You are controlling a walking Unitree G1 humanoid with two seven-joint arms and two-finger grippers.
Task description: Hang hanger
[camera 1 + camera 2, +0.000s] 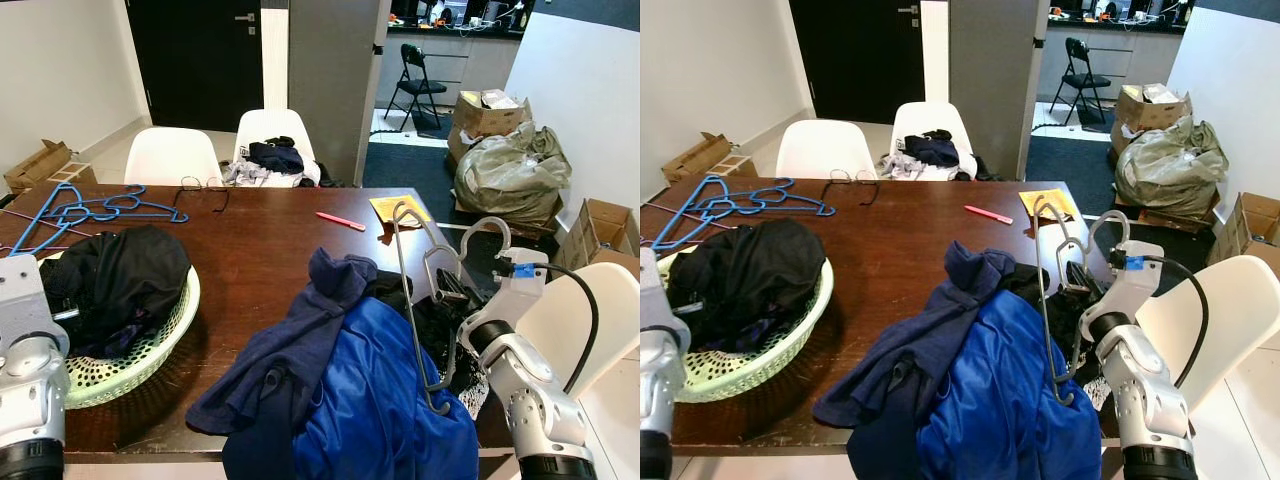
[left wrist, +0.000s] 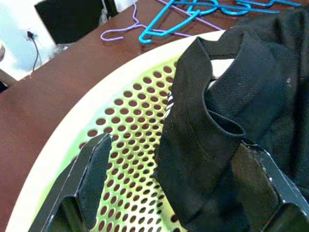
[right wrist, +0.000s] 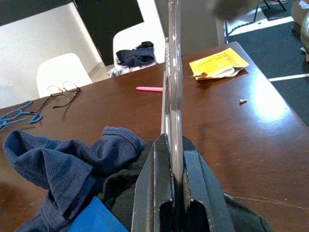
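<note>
A: The hanger [image 1: 412, 300] — why does it stand on edge like that, right of centre in the head view?

B: Because the right gripper [image 1: 1080, 283] has its two fingers clenched on the grey wire, so the frame is held upright with its lower end on the heap of dark and blue clothes [image 1: 340, 390] at the lower middle, hook uppermost. In the right wrist view the wire [image 3: 172, 87] runs straight up out of the pinched fingers.

A: And the left gripper [image 2: 178, 188]?

B: Its fingers are spread wide over the green basket [image 1: 150, 350] at the lower left, with a fold of black garment [image 2: 203, 135] between them but not pinched — I judge it is moving slowly there

A: The blue hangers [image 1: 90, 210]?

B: Lying flat at the upper left of the table [image 1: 260, 240], well apart from both grippers
</note>
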